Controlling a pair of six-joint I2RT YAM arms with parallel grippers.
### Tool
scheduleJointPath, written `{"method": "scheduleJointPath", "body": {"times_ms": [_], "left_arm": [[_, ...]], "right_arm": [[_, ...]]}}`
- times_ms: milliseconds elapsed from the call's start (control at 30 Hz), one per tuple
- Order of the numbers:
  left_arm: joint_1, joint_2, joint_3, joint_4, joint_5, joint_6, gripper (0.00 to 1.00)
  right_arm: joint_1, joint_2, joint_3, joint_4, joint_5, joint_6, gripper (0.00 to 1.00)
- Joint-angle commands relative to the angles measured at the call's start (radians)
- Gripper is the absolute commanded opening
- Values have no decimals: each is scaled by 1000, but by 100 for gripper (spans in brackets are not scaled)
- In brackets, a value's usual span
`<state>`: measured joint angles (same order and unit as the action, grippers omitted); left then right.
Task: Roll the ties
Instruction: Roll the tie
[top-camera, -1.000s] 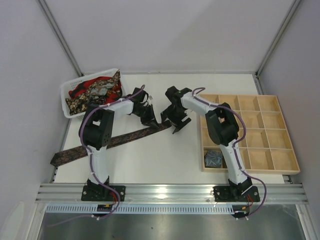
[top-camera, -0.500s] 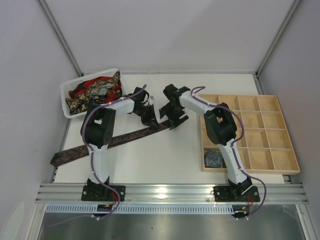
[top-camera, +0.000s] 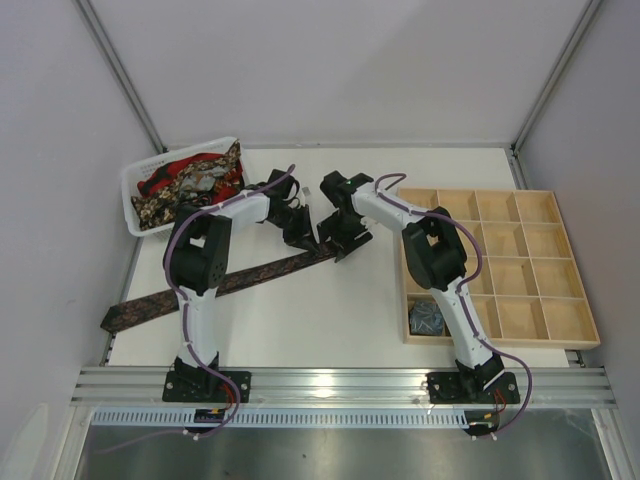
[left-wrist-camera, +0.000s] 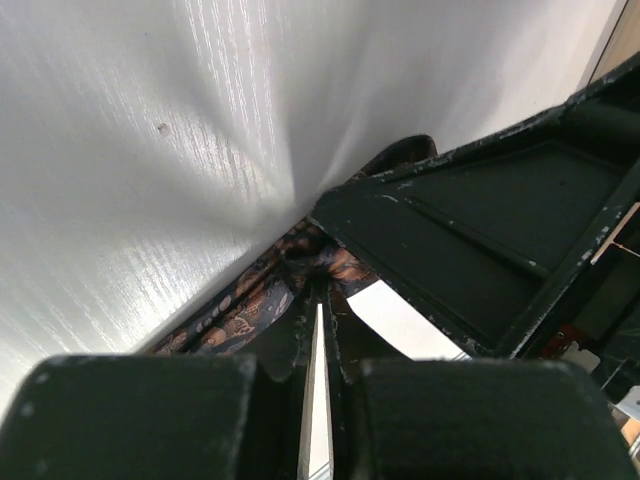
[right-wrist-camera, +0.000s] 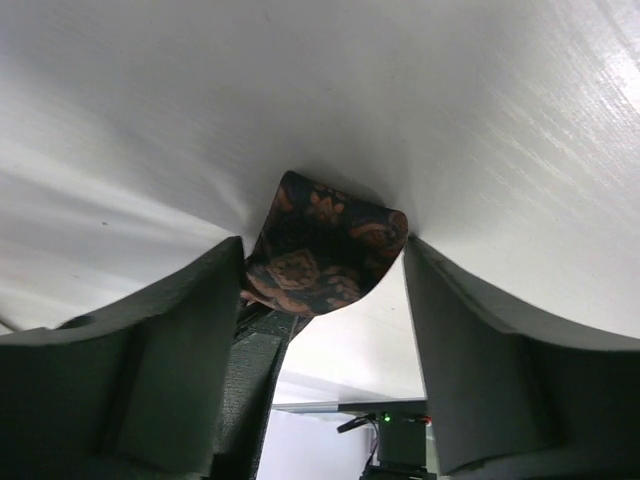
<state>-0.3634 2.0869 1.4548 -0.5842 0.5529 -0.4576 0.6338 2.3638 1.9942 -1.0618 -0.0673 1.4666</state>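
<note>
A long dark brown patterned tie (top-camera: 200, 288) lies slantwise on the white table, from the near left edge up to the middle. Its upper end is lifted and curled (right-wrist-camera: 325, 245). My left gripper (top-camera: 303, 232) is shut on that end, the fabric (left-wrist-camera: 235, 318) pinched at its fingertips (left-wrist-camera: 318, 285). My right gripper (top-camera: 335, 243) is right beside it, open, with one finger (right-wrist-camera: 150, 360) on each side of the curled end. Its dark finger fills the right of the left wrist view.
A white basket (top-camera: 128, 195) at the back left holds several loose ties in red, gold-black and grey. A wooden compartment tray (top-camera: 500, 343) fills the right side, with a grey-blue coiled tie (top-camera: 427, 317) in its near left compartment.
My right gripper has moved left onto the tie's lifted end and its jaws have narrowed. The left gripper has kept its hold and shifted very little.
</note>
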Motion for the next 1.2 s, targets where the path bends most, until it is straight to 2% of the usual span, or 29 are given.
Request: {"method": "scheduleJointPath", "body": {"times_ms": [0,333,567,633,733,1067,1167], "left_arm": [[6,9,41,-9,5,34,9],[6,10,32,3,21,25,9],[0,2,27,6,22,19,9],[-3,1,24,9,22,17,9],[-5,-2,16,18,21,7,9],[-17,-62,-7,26,38,-27,10],[-25,-97,-33,41,36,-49,10]], "right_arm": [[4,34,18,-33,58,21,68],[-8,28,-5,-32,96,-6,58],[-9,34,-18,-20,93,-14,43],[-9,34,-18,-18,93,-14,43],[-11,34,-20,-18,90,-18,44],[-23,32,-40,8,77,-32,61],[-26,32,-41,17,77,-32,62]]}}
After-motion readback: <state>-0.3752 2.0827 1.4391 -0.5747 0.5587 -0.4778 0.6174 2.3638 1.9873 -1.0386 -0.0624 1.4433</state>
